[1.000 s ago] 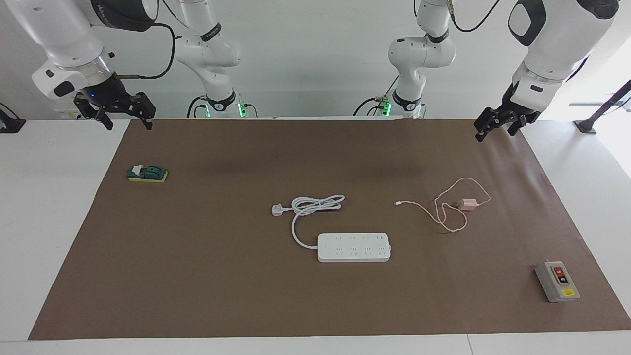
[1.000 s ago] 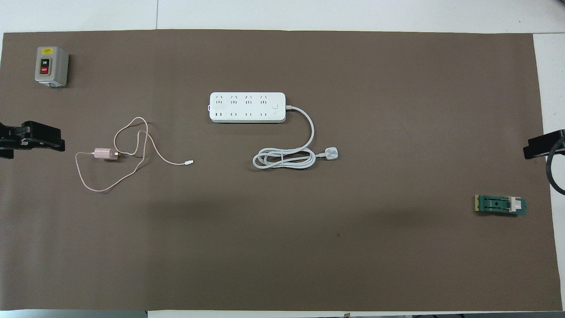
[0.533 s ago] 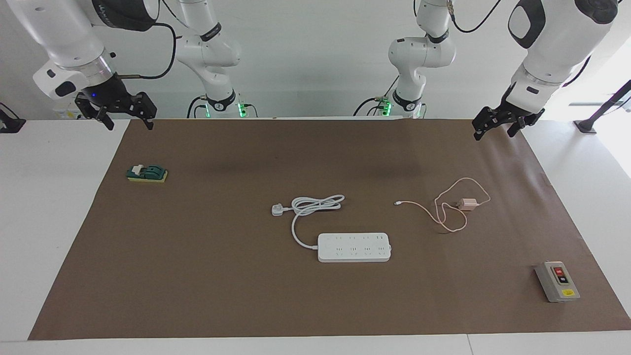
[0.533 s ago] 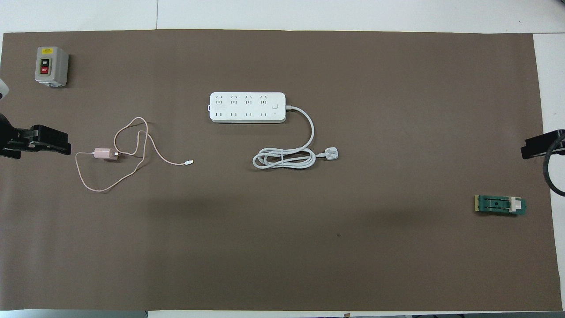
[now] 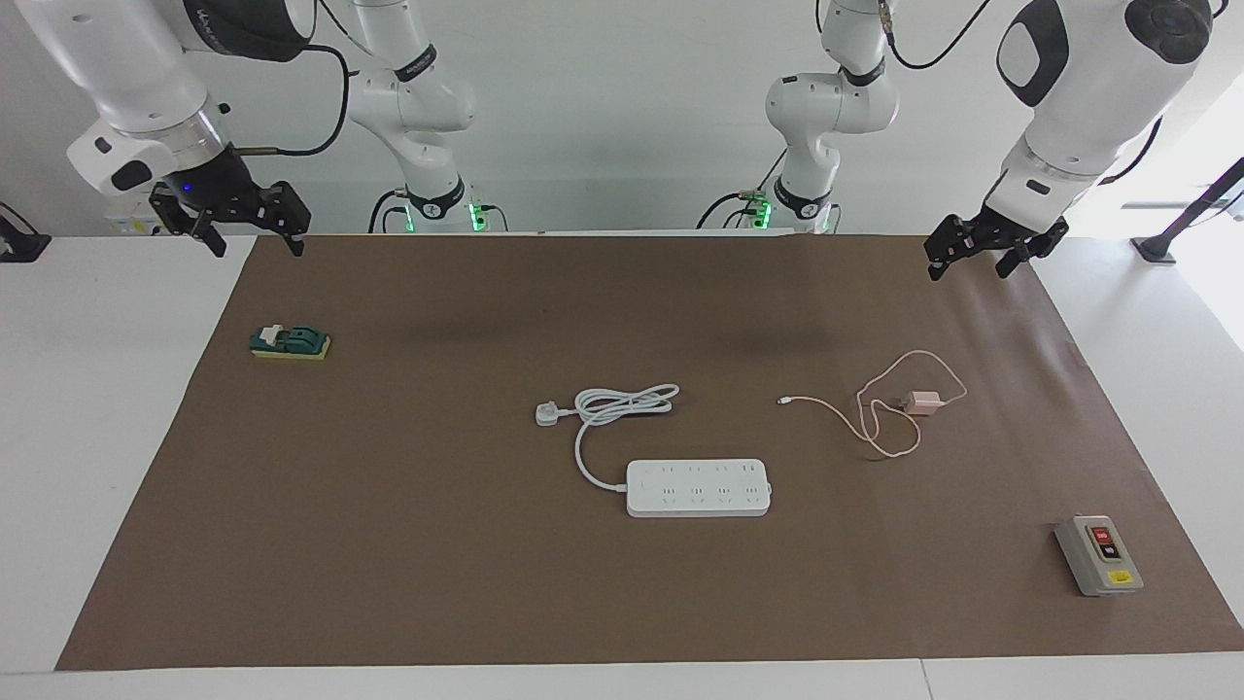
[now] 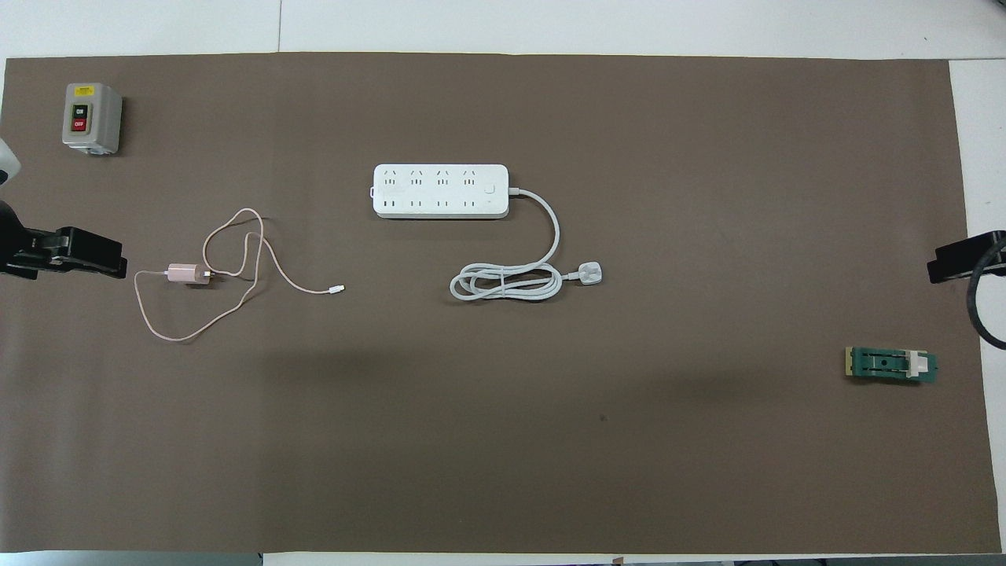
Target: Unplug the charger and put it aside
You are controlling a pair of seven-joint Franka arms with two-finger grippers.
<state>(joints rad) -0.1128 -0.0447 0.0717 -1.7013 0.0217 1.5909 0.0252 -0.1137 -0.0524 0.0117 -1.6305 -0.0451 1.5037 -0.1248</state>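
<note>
The pale pink charger (image 5: 921, 402) lies loose on the brown mat (image 5: 389, 544), toward the left arm's end; it also shows in the overhead view (image 6: 182, 273). Its thin pink cable is looped around it and ends in a white connector (image 6: 336, 290). The charger is not in the white power strip (image 5: 698, 487), whose sockets are all empty. My left gripper (image 5: 967, 261) is open and empty, raised over the middle of the mat's edge at the left arm's end. My right gripper (image 5: 253, 241) is open and empty, raised near the middle of the mat's edge at the right arm's end.
The power strip's thick white cord is coiled beside it, ending in a white plug (image 5: 548, 414). A grey switch box (image 5: 1098, 555) with red and black buttons stands at the mat's corner farthest from the robots. A small green part (image 5: 290, 341) lies toward the right arm's end.
My left gripper has shifted a little inward over the mat and turned slightly. The right arm and everything on the mat have stayed put.
</note>
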